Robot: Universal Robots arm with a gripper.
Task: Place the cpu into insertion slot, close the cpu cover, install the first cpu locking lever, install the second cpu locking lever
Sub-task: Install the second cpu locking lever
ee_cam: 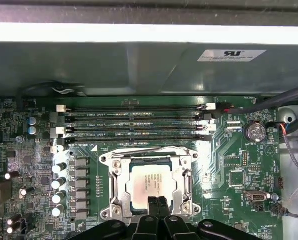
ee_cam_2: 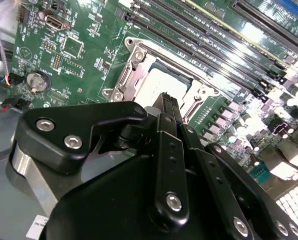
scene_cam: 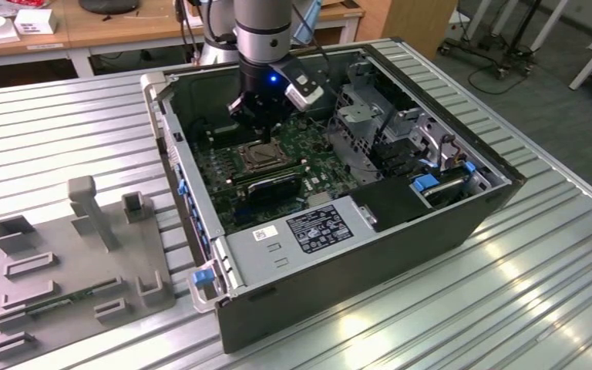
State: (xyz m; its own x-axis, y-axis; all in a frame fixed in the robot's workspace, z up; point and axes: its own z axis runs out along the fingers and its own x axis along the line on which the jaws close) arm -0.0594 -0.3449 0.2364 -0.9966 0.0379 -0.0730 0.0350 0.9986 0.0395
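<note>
Exterior view: an open computer case [scene_cam: 378, 208] lies on a ribbed metal table [scene_cam: 543, 293], wooden desks behind (a grey fixture tray [scene_cam: 70, 270] sits at the exterior view's left).
Arm: the gripper [scene_cam: 258, 127] hangs inside the case, just above the insertion slot [scene_cam: 258, 157].
First wrist view: the cpu [ee_cam: 153, 184] sits in the slot, the cpu cover [ee_cam: 117, 177] closed around it.
Pincer: fingertips [ee_cam: 157, 204] pressed together, holding nothing.
Second wrist view: the coin battery [ee_cam_2: 35, 81] on the green board.

Glossy metal cpu cover [ee_cam: 153, 165], matt black fingers [ee_cam: 157, 206] — ribbed metal table [scene_cam: 59, 139]
</note>
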